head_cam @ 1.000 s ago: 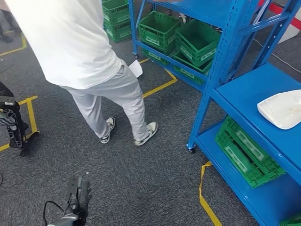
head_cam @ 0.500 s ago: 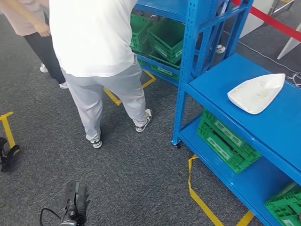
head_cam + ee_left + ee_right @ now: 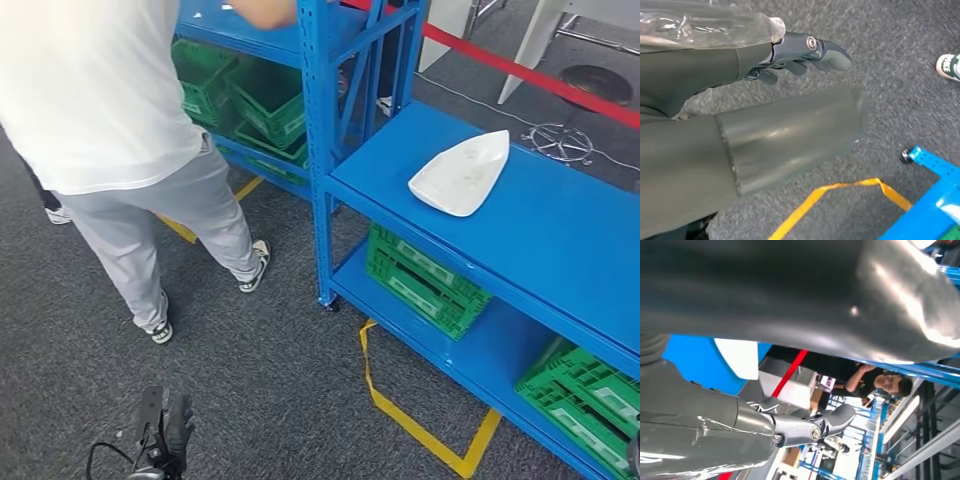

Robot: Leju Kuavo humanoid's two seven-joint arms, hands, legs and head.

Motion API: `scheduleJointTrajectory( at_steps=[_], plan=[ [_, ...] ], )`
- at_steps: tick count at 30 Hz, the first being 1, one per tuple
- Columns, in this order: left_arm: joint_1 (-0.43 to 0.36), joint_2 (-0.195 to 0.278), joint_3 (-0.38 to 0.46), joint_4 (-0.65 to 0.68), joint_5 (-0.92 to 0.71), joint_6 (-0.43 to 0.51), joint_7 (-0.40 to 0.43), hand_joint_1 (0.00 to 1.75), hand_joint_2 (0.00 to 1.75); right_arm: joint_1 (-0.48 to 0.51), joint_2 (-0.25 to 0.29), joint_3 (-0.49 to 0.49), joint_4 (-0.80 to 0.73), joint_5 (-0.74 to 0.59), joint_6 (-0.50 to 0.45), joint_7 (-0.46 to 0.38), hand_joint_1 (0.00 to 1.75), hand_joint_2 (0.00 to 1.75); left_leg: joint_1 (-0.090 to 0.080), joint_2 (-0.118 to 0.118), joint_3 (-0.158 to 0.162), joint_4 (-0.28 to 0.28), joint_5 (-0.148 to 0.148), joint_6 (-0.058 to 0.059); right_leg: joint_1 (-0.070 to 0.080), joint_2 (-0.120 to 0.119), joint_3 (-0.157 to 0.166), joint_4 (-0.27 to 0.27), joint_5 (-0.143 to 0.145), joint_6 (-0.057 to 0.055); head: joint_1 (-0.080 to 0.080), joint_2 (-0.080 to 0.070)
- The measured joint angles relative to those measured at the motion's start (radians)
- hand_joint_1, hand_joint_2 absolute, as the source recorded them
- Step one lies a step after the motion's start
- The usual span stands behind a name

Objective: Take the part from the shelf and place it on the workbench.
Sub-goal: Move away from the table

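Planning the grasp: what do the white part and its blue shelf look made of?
White part: likely moulded plastic, thin, smooth, faintly glossy shell with a raised rim. Blue shelf: probably painted steel; uniform coating and perforated uprights suggest it.

One white part (image 3: 459, 173), two blue shelf racks (image 3: 555, 215), at least two people

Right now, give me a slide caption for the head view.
White part lies on the blue shelf; a person stands beside it on grey carpet.
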Motion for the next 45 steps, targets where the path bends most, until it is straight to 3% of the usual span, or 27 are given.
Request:
scheduleJointTrajectory(
  at_steps=[1,3,5,7,8,10,11,13,14,16,18,20,22,23,24,27,28,30,31,33,35,37,38,39,42,43,45],
  plan=[
    [-0.003,-0.001,0.0,0.0,0.0,0.0,0.0,0.0,0.0,0.002,0.0,0.0,-0.001,0.0,0.0,0.0,0.0,0.0,0.001,0.012,0.003,-0.006,0.002,0.004,0.0,-0.006,-0.004,0.003,-0.002,0.005,0.0,0.0],
    [-0.005,-0.003,0.0,0.0,-0.001,0.0,0.001,0.0,0.0,0.001,0.0,0.0,-0.002,0.003,0.0,-0.001,0.0,0.0,0.005,0.037,0.009,-0.017,0.007,0.013,0.003,-0.06,-0.03,0.052,-0.036,0.014,0.007,0.0],
    [-0.004,-0.004,0.0,0.0,-0.002,0.0,0.004,0.0,0.0,0.002,0.0,0.0,-0.002,0.009,0.0,-0.001,0.0,0.0,0.004,0.061,0.01,-0.02,0.007,0.018,0.001,-0.121,-0.086,0.181,-0.104,0.021,0.015,0.0],
    [-0.002,-0.004,0.0,0.0,-0.004,0.0,0.008,0.0,0.0,0.006,0.0,0.0,-0.002,0.017,0.0,0.0,0.0,0.0,0.003,0.086,0.01,-0.019,0.005,0.018,-0.005,-0.136,-0.135,0.29,-0.141,0.029,0.017,0.0],
    [-0.002,-0.005,0.0,0.0,-0.005,0.0,0.009,0.0,0.0,0.008,0.0,0.0,-0.002,0.021,0.0,0.001,0.0,0.0,0.003,0.099,0.011,-0.018,0.003,0.017,-0.009,-0.14,-0.134,0.292,-0.132,0.032,0.017,0.0],
    [-0.003,-0.008,0.0,0.0,-0.008,0.0,0.011,0.0,0.0,0.011,0.0,-0.001,-0.003,0.028,0.0,0.005,0.0,0.0,0.005,0.122,0.018,-0.017,-0.003,0.012,-0.014,-0.159,-0.073,0.178,-0.067,0.036,0.017,0.0],
    [-0.004,-0.009,0.0,0.0,-0.009,0.0,0.012,0.0,0.0,0.013,0.0,-0.001,-0.005,0.031,0.0,0.006,0.0,0.0,0.003,0.133,0.022,-0.016,-0.007,0.007,-0.012,-0.183,-0.034,0.103,-0.041,0.036,0.018,0.0],
    [-0.006,-0.009,0.0,0.0,-0.011,0.0,0.014,0.0,0.0,0.016,0.0,-0.003,-0.01,0.037,0.0,0.008,0.0,0.0,-0.001,0.152,0.026,-0.011,-0.013,-0.003,-0.006,-0.209,0.017,0.012,-0.018,0.024,0.019,0.0],
    [-0.007,-0.009,0.0,0.0,-0.012,0.0,0.015,0.0,0.0,0.019,0.0,-0.004,-0.012,0.039,0.001,0.008,0.0,0.0,-0.004,0.161,0.027,-0.01,-0.014,-0.007,-0.002,-0.209,0.021,0.003,-0.022,0.017,0.018,0.0],
    [-0.011,-0.009,0.0,0.0,-0.013,-0.001,0.017,0.0,0.0,0.025,0.001,-0.006,-0.016,0.044,0.002,0.008,0.0,0.0,-0.003,0.178,0.029,-0.007,-0.018,-0.017,-0.002,-0.181,0.019,0.002,-0.017,0.001,0.017,0.0],
    [-0.014,-0.01,0.0,0.0,-0.013,-0.001,0.019,0.0,0.0,0.027,0.001,-0.008,-0.022,0.048,0.003,0.008,0.0,0.0,0.002,0.145,0.015,0.031,-0.047,-0.028,-0.005,-0.159,0.019,-0.002,-0.012,-0.01,0.015,0.0],
    [-0.014,-0.009,0.0,0.0,-0.014,-0.002,0.021,0.0,0.0,0.027,0.003,-0.009,-0.025,0.051,0.005,0.008,0.0,0.0,0.006,0.085,-0.042,0.152,-0.11,-0.034,-0.006,-0.139,0.017,-0.004,-0.007,-0.018,0.007,0.0],
    [-0.009,-0.009,0.0,0.0,-0.013,-0.002,0.021,0.0,0.0,0.031,0.004,-0.009,-0.025,0.053,0.008,0.009,0.0,0.0,0.007,0.062,-0.113,0.284,-0.155,-0.034,-0.004,-0.113,0.014,-0.004,-0.005,-0.023,0.002,0.0],
    [-0.006,-0.009,0.0,0.0,-0.013,-0.002,0.021,0.0,0.0,0.032,0.004,-0.009,-0.025,0.054,0.009,0.009,0.0,0.0,0.006,0.059,-0.128,0.304,-0.149,-0.033,-0.003,-0.098,0.013,-0.004,-0.004,-0.023,0.001,0.0],
    [-0.004,-0.009,0.0,0.0,-0.012,-0.002,0.022,0.0,0.0,0.033,0.005,-0.009,-0.025,0.055,0.01,0.009,0.0,0.0,0.006,0.058,-0.124,0.285,-0.126,-0.029,-0.002,-0.086,0.013,-0.004,-0.004,-0.024,0.001,0.0],
    [-0.008,-0.007,0.0,0.0,-0.012,-0.002,0.022,0.0,0.0,0.034,0.01,-0.011,-0.025,0.06,0.011,0.01,0.0,0.0,0.003,0.042,-0.035,0.081,-0.021,-0.011,0.0,-0.059,0.013,-0.002,-0.004,-0.022,-0.004,0.0],
    [-0.011,-0.007,0.0,0.0,-0.011,-0.002,0.022,0.0,0.0,0.034,0.012,-0.012,-0.025,0.065,0.01,0.01,0.0,0.0,0.001,0.036,-0.013,0.03,-0.004,-0.007,0.001,-0.053,0.012,-0.001,-0.004,-0.019,-0.005,0.0],
    [-0.016,-0.007,0.0,0.0,-0.011,-0.002,0.022,0.0,0.0,0.035,0.013,-0.016,-0.025,0.077,0.006,0.009,0.0,0.0,-0.003,0.034,-0.002,0.0,0.0,-0.003,0.002,-0.046,0.01,-0.002,-0.004,-0.009,-0.004,0.0],
    [-0.017,-0.009,0.0,0.0,-0.011,-0.002,0.022,0.0,0.0,0.036,0.014,-0.018,-0.025,0.082,0.005,0.009,0.0,0.0,-0.002,0.037,-0.001,-0.003,0.003,0.0,0.001,-0.047,0.007,-0.002,-0.005,-0.004,-0.003,0.0],
    [-0.017,-0.012,0.0,0.0,-0.01,-0.001,0.022,0.0,0.0,0.037,0.015,-0.023,-0.026,0.087,0.002,0.008,0.0,0.0,0.003,0.044,0.002,-0.01,0.008,0.009,0.002,-0.08,-0.009,0.028,-0.03,0.006,0.001,0.0],
    [-0.014,-0.012,0.0,0.0,-0.01,-0.001,0.022,0.0,0.0,0.037,0.015,-0.027,-0.026,0.089,0.001,0.007,0.0,0.0,0.006,0.05,0.003,-0.014,0.01,0.015,0.001,-0.123,-0.057,0.139,-0.097,0.016,0.01,0.0],
    [-0.01,-0.012,0.0,0.0,-0.01,-0.001,0.022,0.0,0.0,0.039,0.017,-0.028,-0.025,0.089,0.001,0.007,0.0,0.0,0.005,0.057,0.002,-0.014,0.009,0.017,-0.005,-0.136,-0.116,0.278,-0.157,0.026,0.015,0.0],
    [-0.008,-0.013,0.0,0.0,-0.01,-0.001,0.022,0.0,0.0,0.039,0.017,-0.028,-0.024,0.089,0.001,0.007,0.0,0.0,0.006,0.06,0.003,-0.013,0.009,0.017,-0.009,-0.137,-0.128,0.309,-0.162,0.03,0.016,0.0],
    [-0.006,-0.013,0.0,0.0,-0.01,-0.001,0.022,0.0,0.0,0.04,0.018,-0.028,-0.024,0.089,0.001,0.007,0.0,0.0,0.006,0.063,0.003,-0.013,0.008,0.016,-0.012,-0.139,-0.12,0.296,-0.146,0.033,0.016,0.0],
    [-0.006,-0.015,0.0,0.0,-0.01,-0.001,0.022,0.0,0.0,0.039,0.019,-0.029,-0.024,0.089,0.001,0.007,0.0,0.0,0.006,0.068,0.007,-0.007,0.0,0.004,-0.017,-0.153,-0.015,0.091,-0.052,0.036,0.018,0.0],
    [-0.006,-0.016,0.0,0.0,-0.01,-0.001,0.022,0.0,0.0,0.038,0.019,-0.029,-0.024,0.089,0.001,0.007,0.0,0.0,0.004,0.068,0.007,-0.004,-0.002,-0.001,-0.017,-0.157,0.012,0.038,-0.037,0.033,0.018,0.0],
    [-0.005,-0.014,0.0,0.0,-0.01,-0.001,0.022,0.0,0.0,0.039,0.02,-0.03,-0.024,0.089,0.001,0.007,0.0,0.0,-0.002,0.07,0.002,0.003,-0.004,-0.003,-0.015,-0.156,0.029,0.003,-0.035,0.025,0.016,0.0]
  ],
)
